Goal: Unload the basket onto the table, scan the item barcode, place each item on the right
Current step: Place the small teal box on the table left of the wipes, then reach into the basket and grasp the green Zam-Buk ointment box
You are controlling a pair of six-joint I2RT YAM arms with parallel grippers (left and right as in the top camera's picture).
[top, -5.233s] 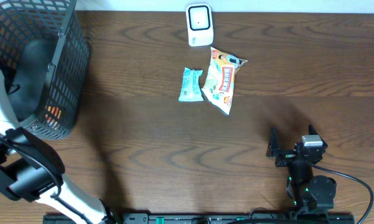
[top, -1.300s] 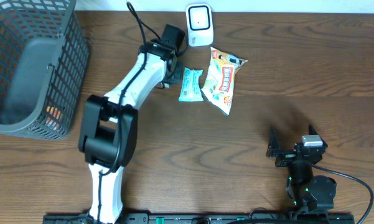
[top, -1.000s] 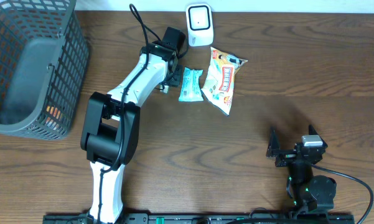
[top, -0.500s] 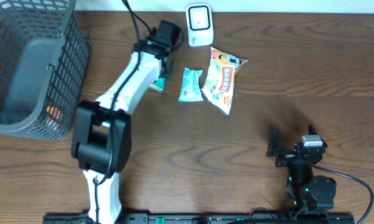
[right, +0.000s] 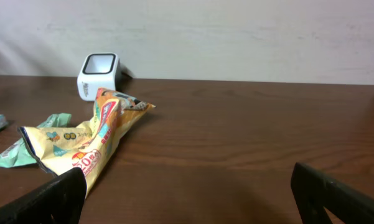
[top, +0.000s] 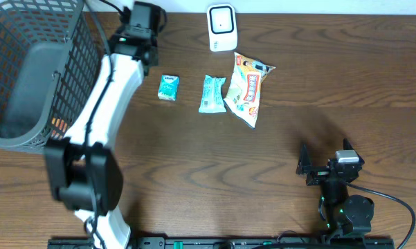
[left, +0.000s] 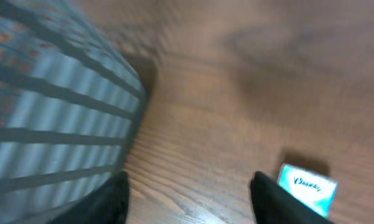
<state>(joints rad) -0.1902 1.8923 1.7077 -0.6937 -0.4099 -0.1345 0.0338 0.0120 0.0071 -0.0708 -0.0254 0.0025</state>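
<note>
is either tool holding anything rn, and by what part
Nothing is held. The left tool is open and empty, and the teal box lies apart from it. The right tool is open and empty.

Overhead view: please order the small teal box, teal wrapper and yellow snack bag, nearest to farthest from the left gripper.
Measured from the left gripper:
1. small teal box, leftmost
2. teal wrapper, centre
3. yellow snack bag, rightmost

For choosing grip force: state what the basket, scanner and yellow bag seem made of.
Basket: grey open grid, matte; plastic or coated wire, cannot tell which.
Scanner: smooth white moulded shell with a dark window, likely hard plastic.
Yellow bag: printed, crinkled, slightly shiny film, probably a plastic wrapper.
</note>
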